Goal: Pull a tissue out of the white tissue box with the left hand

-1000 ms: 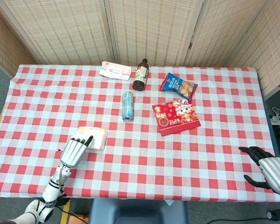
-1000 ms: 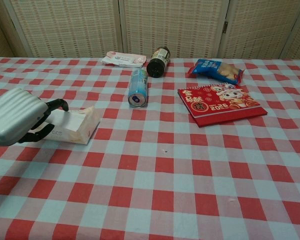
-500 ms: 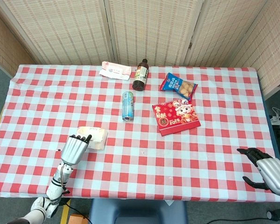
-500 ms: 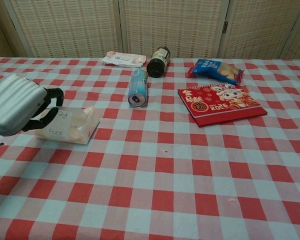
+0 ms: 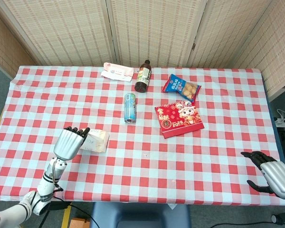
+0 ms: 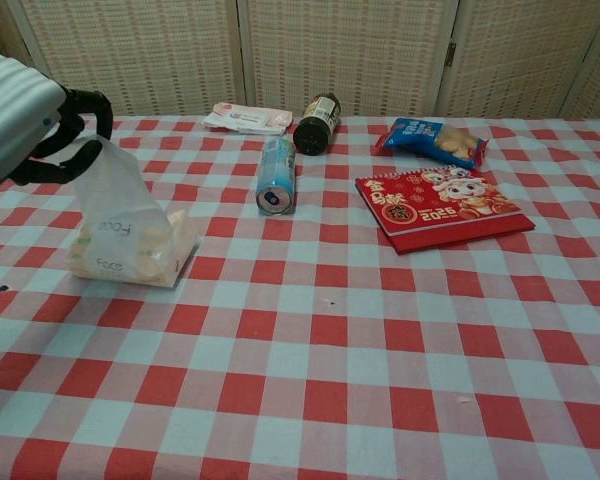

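The white tissue box (image 5: 99,140) (image 6: 140,258) lies on the checked cloth near the table's front left. My left hand (image 5: 70,143) (image 6: 28,118) is raised above and to the left of it. Its fingers pinch the top of a thin white tissue (image 6: 115,195), which stretches down from the hand into the box's opening. In the head view the hand covers the box's left end. My right hand (image 5: 271,174) hangs off the table's front right corner, fingers apart and holding nothing.
A blue can (image 5: 129,108) lies on its side mid-table, with a dark bottle (image 5: 143,76) and a pink-white packet (image 5: 117,71) behind it. A blue snack bag (image 5: 181,87) and a red calendar (image 5: 179,118) lie to the right. Wicker screens stand behind the table.
My left hand has closed on the tissue at the box and lifted up and left, drawing the tissue out into a tall sheet. The right hand has hardly moved.
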`<action>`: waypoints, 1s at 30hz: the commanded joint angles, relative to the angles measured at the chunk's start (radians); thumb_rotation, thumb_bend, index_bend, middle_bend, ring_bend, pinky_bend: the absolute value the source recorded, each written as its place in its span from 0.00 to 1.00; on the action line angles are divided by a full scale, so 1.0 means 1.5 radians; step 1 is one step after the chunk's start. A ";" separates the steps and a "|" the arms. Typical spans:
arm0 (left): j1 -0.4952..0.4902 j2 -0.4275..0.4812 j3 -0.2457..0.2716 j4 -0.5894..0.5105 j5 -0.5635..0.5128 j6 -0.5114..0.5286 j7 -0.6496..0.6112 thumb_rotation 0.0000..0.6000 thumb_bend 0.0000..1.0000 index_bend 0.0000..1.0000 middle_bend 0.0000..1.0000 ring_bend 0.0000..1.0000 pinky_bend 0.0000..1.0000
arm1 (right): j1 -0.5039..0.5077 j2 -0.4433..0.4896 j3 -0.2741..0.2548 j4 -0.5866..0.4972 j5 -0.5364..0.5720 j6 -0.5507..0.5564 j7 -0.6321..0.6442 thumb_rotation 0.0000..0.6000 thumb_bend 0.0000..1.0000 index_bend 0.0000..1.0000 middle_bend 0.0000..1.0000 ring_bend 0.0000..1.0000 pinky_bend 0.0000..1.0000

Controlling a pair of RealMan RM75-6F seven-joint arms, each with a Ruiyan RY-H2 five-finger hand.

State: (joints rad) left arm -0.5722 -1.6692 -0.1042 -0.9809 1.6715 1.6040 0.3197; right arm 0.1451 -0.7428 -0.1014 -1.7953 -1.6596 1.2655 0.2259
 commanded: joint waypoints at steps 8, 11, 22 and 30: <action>0.086 0.162 -0.016 -0.152 -0.102 -0.015 0.154 1.00 0.57 0.68 0.92 0.90 0.97 | 0.001 0.000 -0.001 -0.003 0.003 -0.006 -0.007 1.00 0.19 0.16 0.21 0.13 0.29; 0.106 0.148 -0.016 -0.120 -0.128 -0.023 0.131 1.00 0.57 0.68 0.93 0.90 0.97 | 0.004 -0.001 0.000 -0.005 0.006 -0.012 -0.012 1.00 0.19 0.16 0.21 0.13 0.29; 0.154 0.123 0.013 -0.055 -0.108 0.010 0.065 1.00 0.50 0.51 0.83 0.87 0.97 | 0.006 -0.003 0.000 -0.010 0.012 -0.019 -0.022 1.00 0.19 0.16 0.21 0.13 0.29; 0.193 0.119 0.043 -0.075 -0.085 0.030 0.030 1.00 0.44 0.32 0.64 0.76 0.91 | 0.007 -0.004 -0.001 -0.010 0.013 -0.024 -0.027 1.00 0.19 0.16 0.21 0.13 0.29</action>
State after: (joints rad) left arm -0.2928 -1.4893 -0.0486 -1.0840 1.5394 1.6465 0.3730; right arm 0.1556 -0.7489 -0.1028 -1.8107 -1.6404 1.2300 0.1865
